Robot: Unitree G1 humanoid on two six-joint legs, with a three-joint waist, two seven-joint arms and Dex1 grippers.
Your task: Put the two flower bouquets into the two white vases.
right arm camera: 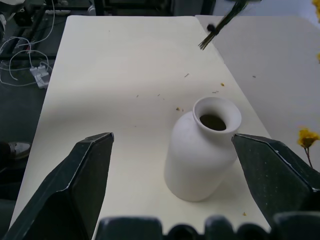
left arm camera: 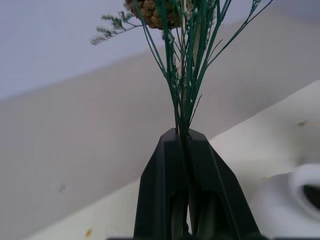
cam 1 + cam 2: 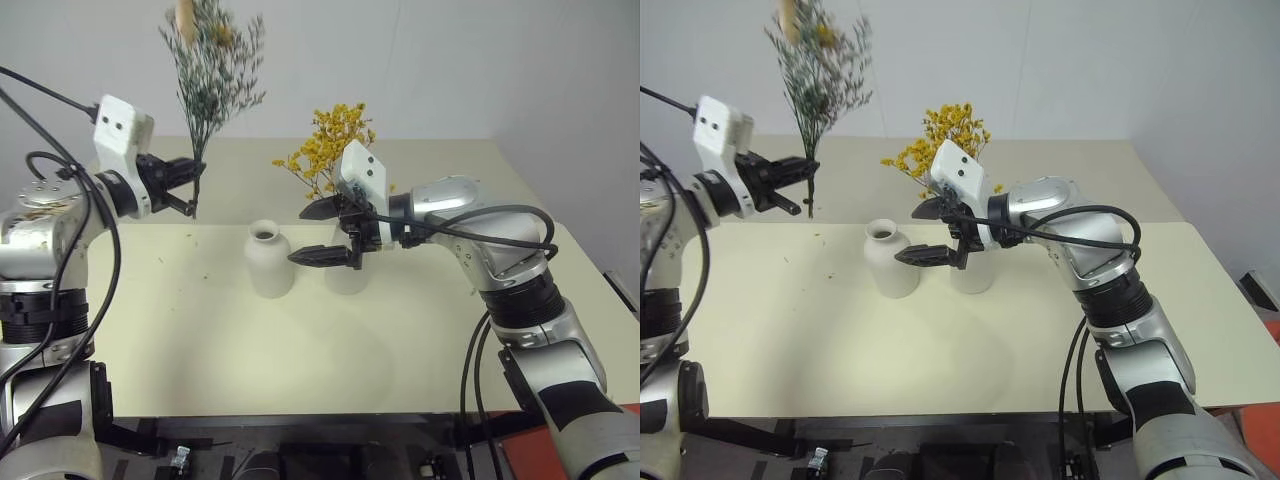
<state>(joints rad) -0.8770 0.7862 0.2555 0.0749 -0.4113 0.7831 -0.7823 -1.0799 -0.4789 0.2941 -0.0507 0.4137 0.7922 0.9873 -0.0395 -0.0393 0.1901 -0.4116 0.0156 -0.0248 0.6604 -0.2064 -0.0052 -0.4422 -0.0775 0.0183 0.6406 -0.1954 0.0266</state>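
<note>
The grey-green sprig (image 3: 213, 70) is standing upright in the air above the table's (image 3: 200, 330) far left part, its stems clenched in the left gripper (image 3: 190, 185). The yellow bouquet (image 3: 328, 148) is sitting in the wide-mouthed vase (image 3: 347, 275). Just beside it, the narrow-necked vase (image 3: 268, 260) is standing empty. The right gripper (image 3: 322, 234) is hovering between them, jaws spread and grasping nothing.

Bottle vase (image 3: 269, 260) left of cylinder vase (image 3: 347, 274) (bouquet (image 3: 330, 150) inside)
</note>
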